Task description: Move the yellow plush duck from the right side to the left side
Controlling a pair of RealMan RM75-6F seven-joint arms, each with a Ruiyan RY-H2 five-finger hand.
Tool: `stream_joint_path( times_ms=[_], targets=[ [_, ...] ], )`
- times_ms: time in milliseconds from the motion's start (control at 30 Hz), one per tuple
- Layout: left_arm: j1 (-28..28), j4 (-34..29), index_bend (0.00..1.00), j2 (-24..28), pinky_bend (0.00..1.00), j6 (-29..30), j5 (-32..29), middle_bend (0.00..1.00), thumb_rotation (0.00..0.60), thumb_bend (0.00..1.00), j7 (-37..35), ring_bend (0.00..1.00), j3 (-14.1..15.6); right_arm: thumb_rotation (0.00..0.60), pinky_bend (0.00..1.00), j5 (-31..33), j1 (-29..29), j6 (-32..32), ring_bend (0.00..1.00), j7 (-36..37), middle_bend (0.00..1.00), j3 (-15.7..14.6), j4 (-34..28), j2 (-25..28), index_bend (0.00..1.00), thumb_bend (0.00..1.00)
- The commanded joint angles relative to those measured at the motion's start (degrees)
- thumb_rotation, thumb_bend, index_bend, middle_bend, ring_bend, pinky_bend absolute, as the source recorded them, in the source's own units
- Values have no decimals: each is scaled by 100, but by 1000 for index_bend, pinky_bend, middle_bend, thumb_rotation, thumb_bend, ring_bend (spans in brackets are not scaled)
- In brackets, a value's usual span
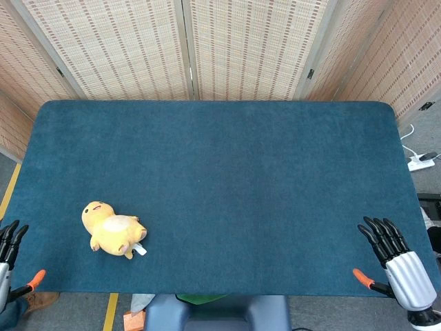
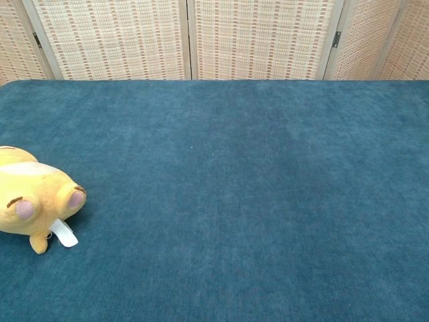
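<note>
The yellow plush duck (image 1: pixel 112 230) lies on its back on the blue table (image 1: pixel 220 172), near the front left; the chest view shows the duck (image 2: pixel 33 199) at the left edge with a white tag beside it. My left hand (image 1: pixel 8 253) is off the table's left front corner, fingers spread, holding nothing and well apart from the duck. At the front right corner my right hand (image 1: pixel 396 261) also has its fingers spread with nothing in it. Neither hand appears in the chest view.
Woven folding screens (image 1: pixel 186 48) stand behind the table. A white power strip (image 1: pixel 420 162) lies on the floor to the right. Yellow floor tape (image 1: pixel 110 310) runs below the front edge.
</note>
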Motion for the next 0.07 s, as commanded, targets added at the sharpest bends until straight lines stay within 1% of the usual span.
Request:
stream_joint_path(
  times_ms=[33, 67],
  targets=[
    [172, 339, 0, -143, 80, -260, -210, 0, 600, 226, -321, 0, -90, 600, 0, 241, -137, -32, 0, -461, 0, 180, -529, 132, 0, 129],
    [188, 365, 0, -157, 80, -221, -233, 0, 600, 228, -305, 0, -142, 600, 0, 308, -146, -44, 0, -483, 0, 218, -608, 130, 0, 130]
  ],
)
